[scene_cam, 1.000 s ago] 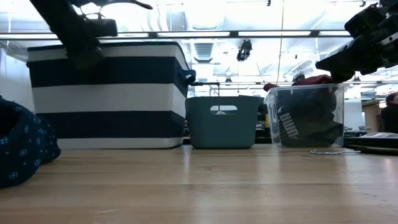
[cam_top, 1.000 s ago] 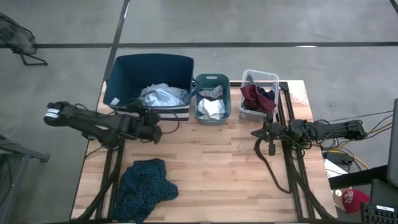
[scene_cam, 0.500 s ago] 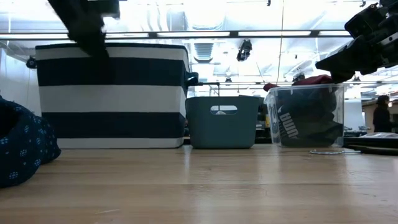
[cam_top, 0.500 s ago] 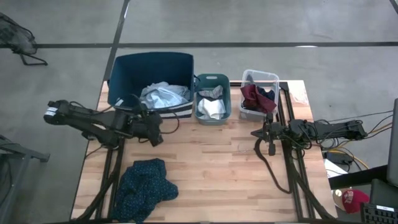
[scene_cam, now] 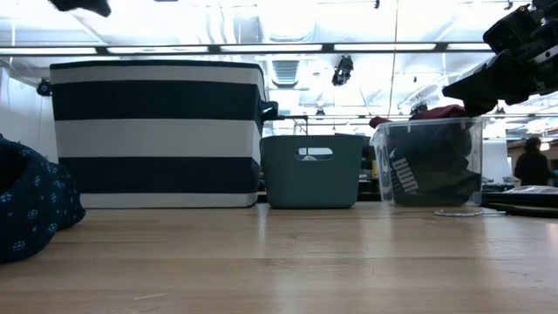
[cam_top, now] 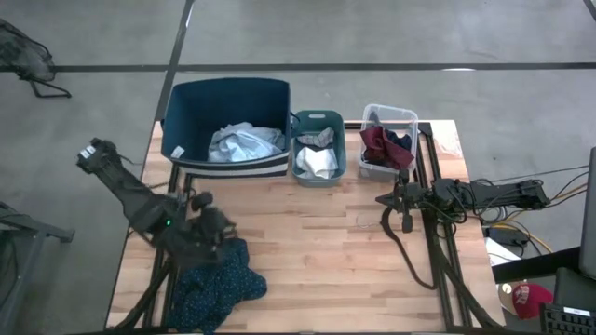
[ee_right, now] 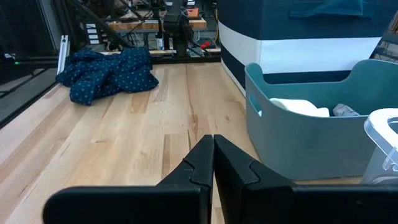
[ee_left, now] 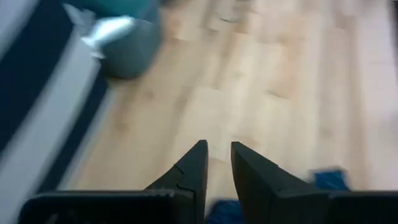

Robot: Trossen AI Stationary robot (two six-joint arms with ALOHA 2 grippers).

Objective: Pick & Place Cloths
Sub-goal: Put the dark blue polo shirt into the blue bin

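A dark teal patterned cloth [cam_top: 219,282] lies bunched on the table's near-left part, also seen in the low view [scene_cam: 35,209] and the right wrist view [ee_right: 106,73]. My left gripper [cam_top: 215,233] hovers over that cloth's far edge, and in its wrist view its fingers [ee_left: 217,155] are open by a narrow gap. A pale blue-grey cloth [cam_top: 244,142] lies in the big striped navy bin [cam_top: 186,107]. White and grey cloths [cam_top: 317,160] sit in the teal bin [cam_top: 338,121]. Maroon and navy cloths [cam_top: 380,144] fill the clear bin [cam_top: 410,116]. My right gripper [cam_top: 405,220] waits shut in front of the clear bin.
The three bins stand in a row along the far edge. The wooden tabletop [cam_top: 317,251] between both arms is bare boards. Cables and arm mounts run along the right edge [cam_top: 438,261]. A person [scene_cam: 532,161] stands far off in the room behind.
My left arm has swung away from the front of the striped bin toward the table's near edge and now stands over the patterned cloth. In the low view it has left the picture upward. The striped bin shifted slightly to the right early on. My right arm kept still.
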